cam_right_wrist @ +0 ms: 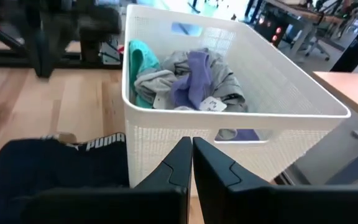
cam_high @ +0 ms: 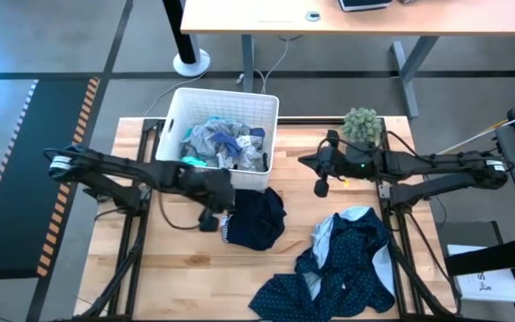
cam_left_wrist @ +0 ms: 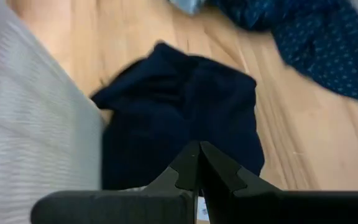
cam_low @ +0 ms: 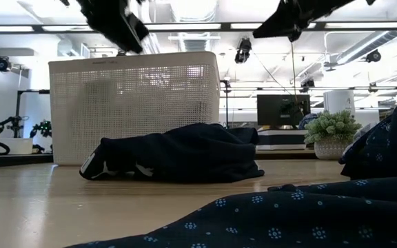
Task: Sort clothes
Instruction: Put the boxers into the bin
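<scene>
A dark navy garment (cam_high: 257, 219) with white print lies crumpled on the table just in front of the white basket (cam_high: 173, 116); it also shows in the low view (cam_low: 178, 155). A navy dotted garment (cam_high: 351, 264) with a light lining lies spread at the near right. Several teal, grey and lilac clothes (cam_right_wrist: 185, 81) fill the basket. My left gripper (cam_left_wrist: 199, 149) is shut and empty, above the dark garment's left part (cam_left_wrist: 179, 118). My right gripper (cam_right_wrist: 191, 146) is shut and empty, raised to the right of the basket and pointing at it.
A small fuzzy green plant (cam_high: 362, 125) in a pot stands at the far right of the table, just behind my right arm. Bare wood shows at the near left (cam_high: 186, 277). A desk (cam_high: 356, 18) stands beyond the table's far edge.
</scene>
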Controlling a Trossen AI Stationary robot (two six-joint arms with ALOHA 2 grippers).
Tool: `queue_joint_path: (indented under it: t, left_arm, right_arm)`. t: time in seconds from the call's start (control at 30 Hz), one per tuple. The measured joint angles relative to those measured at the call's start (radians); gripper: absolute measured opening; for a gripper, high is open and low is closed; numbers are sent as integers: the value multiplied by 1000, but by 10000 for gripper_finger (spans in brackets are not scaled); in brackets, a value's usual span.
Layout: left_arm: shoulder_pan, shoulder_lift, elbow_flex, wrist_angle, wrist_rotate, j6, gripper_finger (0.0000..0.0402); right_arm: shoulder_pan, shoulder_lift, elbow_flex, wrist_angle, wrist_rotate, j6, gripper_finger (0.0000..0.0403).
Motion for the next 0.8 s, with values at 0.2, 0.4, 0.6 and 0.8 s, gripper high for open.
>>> queue_joint_path:
  t: [0.2, 0.4, 0.6, 0.8]
  left_arm:
    - [-4, 152, 0, 43, 0, -49, 0]
    - [-4, 241, -1, 105, 16, -21, 40]
    - [-4, 296, -1, 135, 20, -24, 136]
    - [-4, 382, -1, 185, 20, -22, 230]
  right_arm:
    - [0, 9, -24, 21, 0, 0, 0]
    - [0, 46, -24, 15, 0, 1, 0]
    - [0, 61, -24, 20, 0, 5, 0]
    - [0, 60, -24, 19, 0, 22, 0]
